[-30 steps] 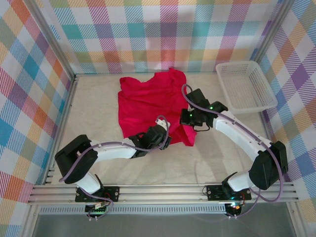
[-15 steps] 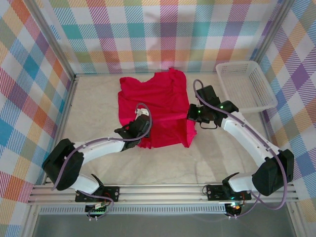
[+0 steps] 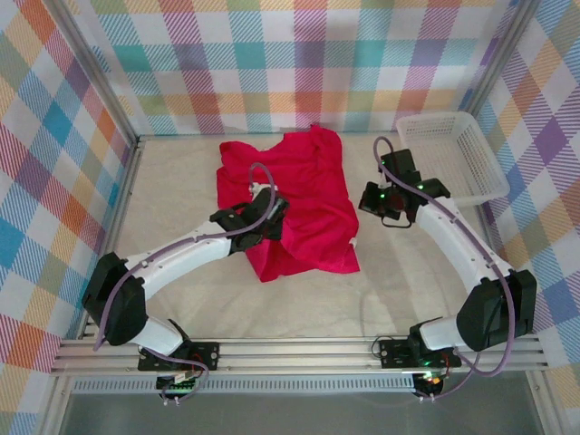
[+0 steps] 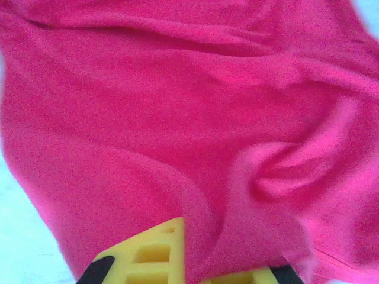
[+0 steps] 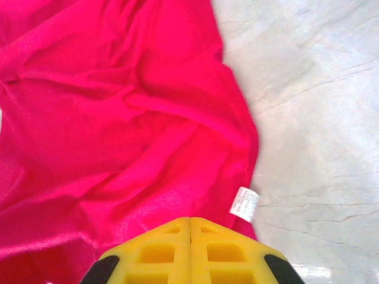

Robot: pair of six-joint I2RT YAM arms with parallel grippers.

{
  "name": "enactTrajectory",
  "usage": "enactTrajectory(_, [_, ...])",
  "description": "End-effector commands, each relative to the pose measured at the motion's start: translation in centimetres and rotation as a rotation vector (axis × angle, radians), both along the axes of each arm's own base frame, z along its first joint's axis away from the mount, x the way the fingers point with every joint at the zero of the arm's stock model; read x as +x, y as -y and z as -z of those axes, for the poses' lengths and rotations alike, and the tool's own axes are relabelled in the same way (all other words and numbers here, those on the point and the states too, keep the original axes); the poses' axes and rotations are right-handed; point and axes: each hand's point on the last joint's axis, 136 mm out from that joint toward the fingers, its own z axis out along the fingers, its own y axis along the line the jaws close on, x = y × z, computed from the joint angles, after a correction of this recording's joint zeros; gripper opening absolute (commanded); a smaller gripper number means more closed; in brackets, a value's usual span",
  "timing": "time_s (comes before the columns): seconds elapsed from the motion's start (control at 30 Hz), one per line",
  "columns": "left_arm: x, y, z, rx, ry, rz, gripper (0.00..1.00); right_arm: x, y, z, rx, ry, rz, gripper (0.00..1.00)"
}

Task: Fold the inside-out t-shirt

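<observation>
Left arm, change: the left gripper (image 3: 272, 219) has moved from the near hem of the inside-out t-shirt (image 3: 304, 195) to its left half, and its jaws have closed.
Right arm, change: the right gripper (image 5: 190, 228) has drawn back toward the basket (image 3: 450, 156).
Cloth, change: the near part now lies narrower.
Left gripper: closed, with a fold of red cloth pinched between its yellow fingers (image 4: 148, 257).
Right gripper: closed flat, its tips in the air, clear of the t-shirt to its right. It nips no cloth.
T-shirt: wrinkled, mid-table (image 3: 181, 199), left of the basket.
</observation>
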Motion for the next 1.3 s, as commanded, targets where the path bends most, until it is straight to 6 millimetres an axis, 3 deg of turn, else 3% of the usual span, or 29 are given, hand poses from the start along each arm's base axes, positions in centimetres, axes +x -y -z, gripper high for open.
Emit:
enactTrajectory(0.0, [-3.3,5.7,-0.5,-0.207,-0.153,0.11,0.0,-0.2,0.8,-1.2,-0.006,0.012,-0.028,0.0])
enactTrajectory(0.07, [-3.6,7.8,-1.5,-0.3,-0.2,0.135,0.0,-0.9,0.6,-1.3,0.014,0.006,-0.051,0.0])
enactTrajectory(0.17, [-3.2,8.6,-2.6,-0.308,-0.219,0.137,0.0,-2.9,-1.9,-1.2,0.168,0.009,-0.142,0.0])
enactTrajectory(0.3, [-2.0,7.9,-4.1,-0.266,-0.195,0.098,0.0,-6.6,-6.5,0.4,0.43,0.014,-0.247,0.08])
enactTrajectory(0.47, [-0.8,6.4,-6.0,-0.264,-0.169,0.051,0.0,-9.9,-11.0,3.7,0.469,0.002,-0.324,0.18])
enactTrajectory(0.6, [0.1,4.9,-6.6,-0.262,-0.165,0.003,0.0,-11.7,-13.9,4.9,0.476,0.01,-0.373,0.37])
enactTrajectory(0.67, [0.3,4.5,-7.0,-0.271,-0.163,-0.004,0.0,-11.8,-14.0,6.1,0.416,0.009,-0.351,0.62])
enactTrajectory(0.73, [0.3,4.3,-7.4,-0.279,-0.155,-0.005,0.0,-11.0,-13.4,7.2,0.348,0.024,-0.312,0.74])
enactTrajectory(0.93, [0.0,3.4,-8.1,-0.277,-0.141,-0.012,0.0,-6.6,-10.4,10.7,0.041,0.093,-0.184,0.81])
enactTrajectory(1.0, [-0.1,3.0,-8.3,-0.277,-0.135,-0.018,0.0,-4.9,-9.8,11.0,-0.035,0.114,-0.154,0.78])
enactTrajectory(1.07, [-0.2,2.7,-8.3,-0.274,-0.132,-0.022,0.0,-3.4,-9.6,10.8,-0.069,0.126,-0.136,0.57])
enactTrajectory(1.17, [-0.4,2.3,-8.0,-0.268,-0.134,-0.024,0.0,-1.3,-7.6,9.1,-0.11,0.148,-0.088,0.14])
enactTrajectory(1.23, [-0.5,2.4,-7.5,-0.268,-0.143,-0.024,0.0,0.1,-5.4,7.1,-0.136,0.169,-0.059,0.0])
enactTrajectory(1.27, [-0.5,2.7,-7.1,-0.28,-0.155,-0.023,0.0,0.8,-4.3,6.1,-0.138,0.172,-0.054,0.0])
